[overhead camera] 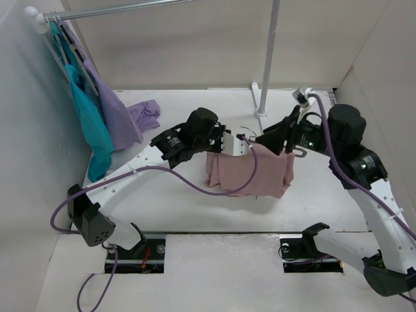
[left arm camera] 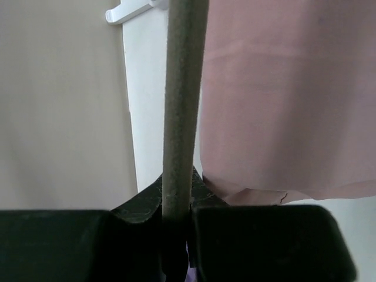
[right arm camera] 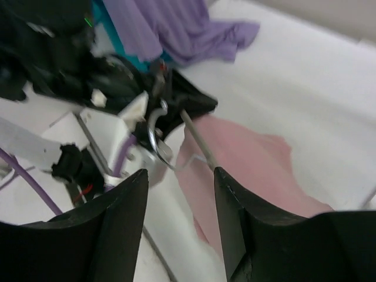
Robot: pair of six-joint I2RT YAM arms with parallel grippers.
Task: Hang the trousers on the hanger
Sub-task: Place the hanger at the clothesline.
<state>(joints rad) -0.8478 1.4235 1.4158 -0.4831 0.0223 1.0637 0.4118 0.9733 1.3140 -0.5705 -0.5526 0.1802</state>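
Trousers [overhead camera: 250,172] of dusty pink are draped in a fold between the two grippers, above the white table [overhead camera: 195,208]. The hanger [left arm camera: 183,106] is clamped by the left gripper [left arm camera: 176,214] — its jaws are closed tight on the grey bar, with pink cloth just beside it. The right gripper [right arm camera: 179,176] is spread wide and nothing is gripped by it; the wire hook [right arm camera: 154,132] is seen past its fingers — a lilac garment [right arm camera: 188,29] is spread on the table beyond.

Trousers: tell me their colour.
The trousers are plain dusty pink, clearest in the top external view.
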